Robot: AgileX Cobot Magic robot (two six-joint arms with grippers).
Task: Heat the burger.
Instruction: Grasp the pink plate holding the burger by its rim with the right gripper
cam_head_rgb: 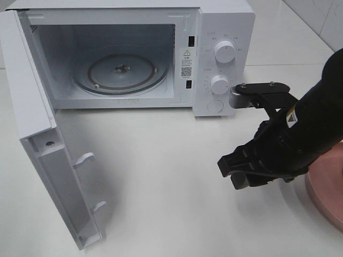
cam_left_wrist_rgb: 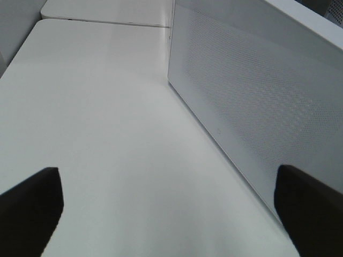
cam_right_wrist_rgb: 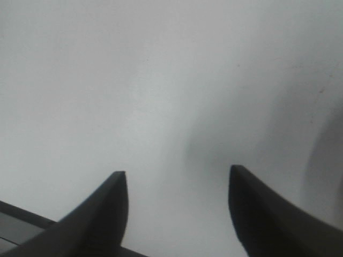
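**Both pincers parted and empty; burger out of sight**

The right gripper [cam_head_rgb: 231, 173] hangs low over the white table [cam_head_rgb: 161, 176] on the near right of the scene, its tips pointing left. In its wrist view the right gripper [cam_right_wrist_rgb: 177, 179] shows 2 dark fingers [cam_right_wrist_rgb: 107, 214] standing moderately apart. Only bare tabletop shows between them, and nothing is held. Its black arm runs back toward the right edge. Just to the right of it lies a round pink plate [cam_head_rgb: 328, 187], cut off by the frame and partly covered by the arm.

Farther back, beyond the gripper, stands a white microwave [cam_head_rgb: 222, 21], with 2 round knobs [cam_head_rgb: 223, 52] on its right-hand panel. Its door [cam_head_rgb: 32, 107] is swung fully open toward the near left. The cavity holds the glass turntable [cam_head_rgb: 120, 72] and nothing else.

The left gripper [cam_left_wrist_rgb: 166, 187] appears only in its own wrist view. Its 2 fingertips [cam_left_wrist_rgb: 32, 203] sit at the outer edges of the picture, spread wide, with only table between them. Beside it rises a white panel with a fine dotted pattern [cam_left_wrist_rgb: 257, 107]. I cannot tell whether this is the door or the casing.

The burger shows in none of the 3 views, so where it sits cannot be told.
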